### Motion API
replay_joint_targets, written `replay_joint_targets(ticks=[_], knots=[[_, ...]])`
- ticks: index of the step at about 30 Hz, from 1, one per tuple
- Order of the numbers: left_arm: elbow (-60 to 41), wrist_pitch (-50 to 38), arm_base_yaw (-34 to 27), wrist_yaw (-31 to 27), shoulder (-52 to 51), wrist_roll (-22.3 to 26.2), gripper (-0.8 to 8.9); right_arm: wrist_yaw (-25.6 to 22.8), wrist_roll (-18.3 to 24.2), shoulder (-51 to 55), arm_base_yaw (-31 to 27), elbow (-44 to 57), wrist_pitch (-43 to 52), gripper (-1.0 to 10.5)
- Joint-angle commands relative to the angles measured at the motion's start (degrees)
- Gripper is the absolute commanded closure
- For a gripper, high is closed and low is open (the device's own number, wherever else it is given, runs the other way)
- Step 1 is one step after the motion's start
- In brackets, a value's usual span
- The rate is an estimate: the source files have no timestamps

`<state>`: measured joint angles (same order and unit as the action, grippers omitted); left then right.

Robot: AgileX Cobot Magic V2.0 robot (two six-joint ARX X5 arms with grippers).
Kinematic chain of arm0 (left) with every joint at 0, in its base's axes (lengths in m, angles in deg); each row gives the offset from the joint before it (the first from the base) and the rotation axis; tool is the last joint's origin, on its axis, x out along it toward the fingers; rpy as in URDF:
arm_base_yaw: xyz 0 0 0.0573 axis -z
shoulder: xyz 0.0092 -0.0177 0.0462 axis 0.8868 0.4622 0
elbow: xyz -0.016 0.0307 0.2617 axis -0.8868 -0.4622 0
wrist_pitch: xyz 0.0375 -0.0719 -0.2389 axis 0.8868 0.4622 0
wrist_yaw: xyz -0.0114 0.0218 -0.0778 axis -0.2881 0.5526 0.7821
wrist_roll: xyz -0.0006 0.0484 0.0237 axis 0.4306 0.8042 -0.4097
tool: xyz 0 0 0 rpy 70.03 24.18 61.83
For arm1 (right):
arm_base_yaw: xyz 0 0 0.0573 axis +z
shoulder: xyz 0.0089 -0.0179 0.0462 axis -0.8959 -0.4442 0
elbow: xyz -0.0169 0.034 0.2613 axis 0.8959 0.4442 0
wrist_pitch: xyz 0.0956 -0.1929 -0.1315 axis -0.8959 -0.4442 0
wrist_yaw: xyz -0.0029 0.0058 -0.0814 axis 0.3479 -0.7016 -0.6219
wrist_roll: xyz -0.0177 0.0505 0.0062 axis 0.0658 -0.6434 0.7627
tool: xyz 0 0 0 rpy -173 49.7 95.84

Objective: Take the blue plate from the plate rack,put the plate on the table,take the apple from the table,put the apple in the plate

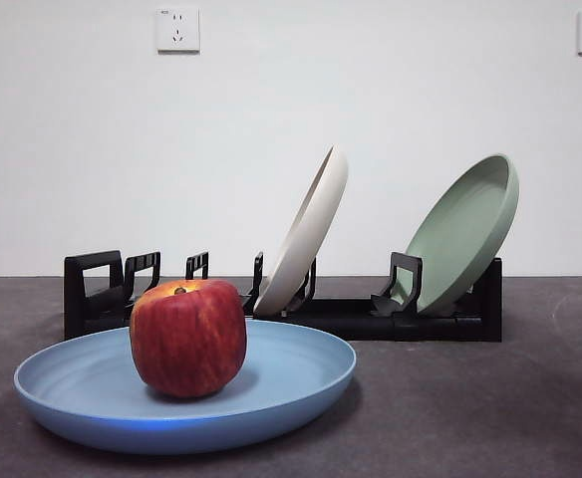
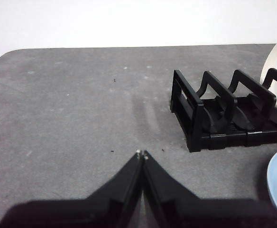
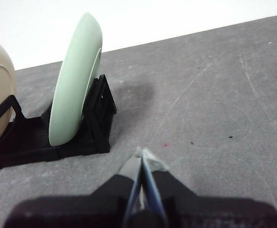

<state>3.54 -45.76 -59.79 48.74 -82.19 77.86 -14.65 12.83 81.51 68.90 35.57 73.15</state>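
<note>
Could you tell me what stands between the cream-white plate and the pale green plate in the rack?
In the front view, one empty black holder of the plate rack stands between the cream-white plate and the pale green plate.

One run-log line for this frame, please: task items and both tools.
apple: in blue plate | blue plate: flat on table | plate rack: cream, green plates | left tool: shut, empty | right tool: shut, empty

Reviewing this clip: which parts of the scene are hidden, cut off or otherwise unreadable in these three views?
- Blue plate: the left wrist view shows only a sliver at the frame edge.
- Apple: its far side is hidden in the front view; neither wrist view shows it.
- Plate rack: the apple and blue plate cover part of it in front.
- Left gripper and right gripper: absent from the front view.
</note>
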Motion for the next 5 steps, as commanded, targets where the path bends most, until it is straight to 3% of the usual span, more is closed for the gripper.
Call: replay_joint_targets(ticks=[1,5], knots=[[-0.8,-0.1,-0.2,0.3,-0.2,-0.4,8.16,-0.3,-0.5,0.1,0.0,0.6,0.2,9.6],[-0.8,-0.2,-0.2,0.3,-0.2,-0.4,8.16,-0.3,-0.5,0.1,0.0,0.6,0.2,9.6]])
